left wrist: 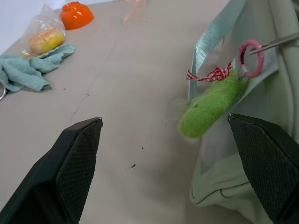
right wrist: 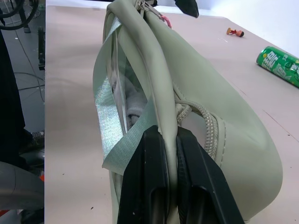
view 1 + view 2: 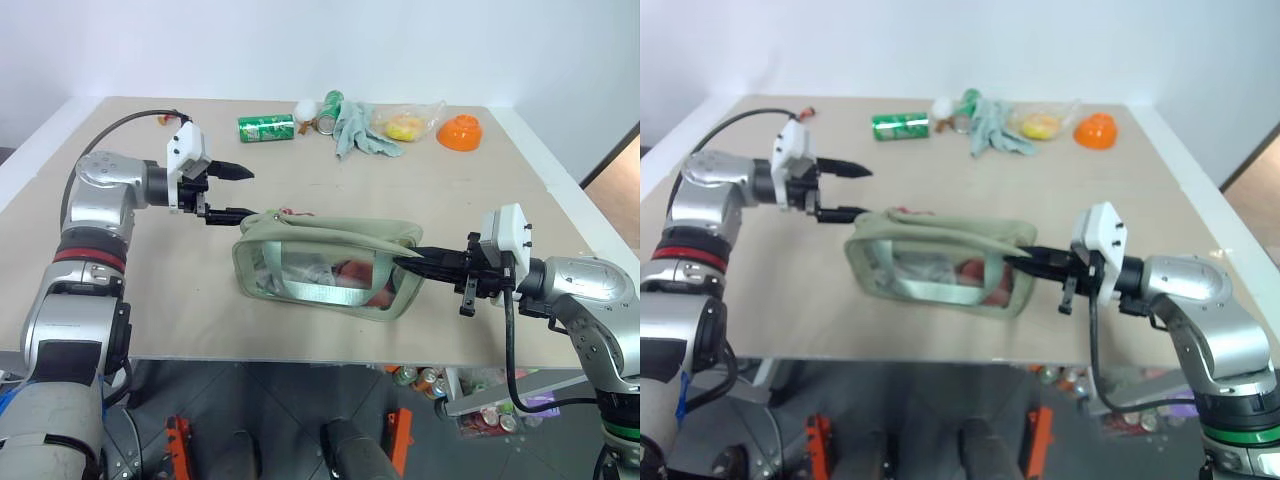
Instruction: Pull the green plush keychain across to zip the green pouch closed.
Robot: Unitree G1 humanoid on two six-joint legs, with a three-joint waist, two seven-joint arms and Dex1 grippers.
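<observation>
We figured this was some kind of robotics lab or test room, not anyone's home. We saw a plain beige table point(image 3: 300, 180) against bare white walls, with random props lined up at the far edge: a green soda can point(image 3: 266, 127), an orange bowl point(image 3: 461, 132), a teal cloth point(image 3: 357, 130). Loose cans sat in a bin point(image 3: 480, 395) under the table.

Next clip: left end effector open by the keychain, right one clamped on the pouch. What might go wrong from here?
1. The green plush keychain hangs limp beside the green pouch, so the open left end effector may close on fabric or the webbing handle instead.
2. The right end effector pinches only the pouch's end; a hard pull could slip it free or drag the pouch along the table.
</observation>
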